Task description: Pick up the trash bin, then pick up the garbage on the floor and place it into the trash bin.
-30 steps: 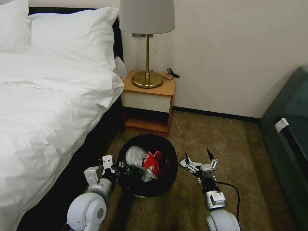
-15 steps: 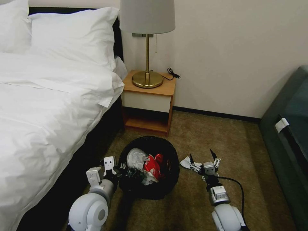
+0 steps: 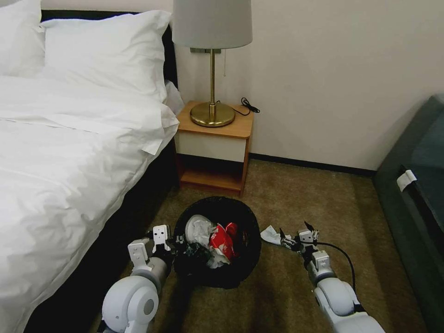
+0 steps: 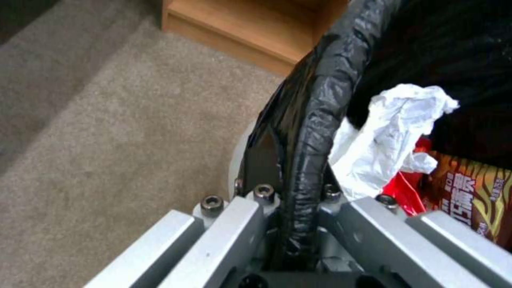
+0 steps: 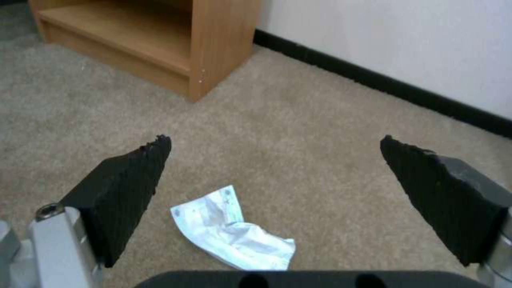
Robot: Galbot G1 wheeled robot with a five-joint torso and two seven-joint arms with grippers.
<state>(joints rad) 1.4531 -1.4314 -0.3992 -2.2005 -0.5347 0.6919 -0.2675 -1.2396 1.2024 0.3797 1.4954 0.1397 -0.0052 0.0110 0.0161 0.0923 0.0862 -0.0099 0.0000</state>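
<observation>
On carpet beside nightstand, left gripper (image 4: 299, 224) clamped on trash bin (image 3: 247, 217) rim, right gripper (image 5: 275, 160) spread over white wrapper (image 5: 232, 234), writing unreadable.

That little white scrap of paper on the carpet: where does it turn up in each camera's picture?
Head view: the white scrap lies on the carpet right of the trash bin, just ahead of the right gripper.
Left wrist view: not in it.
Right wrist view: the scrap lies between the open fingers.
Shared landmark: the wooden nightstand.
</observation>
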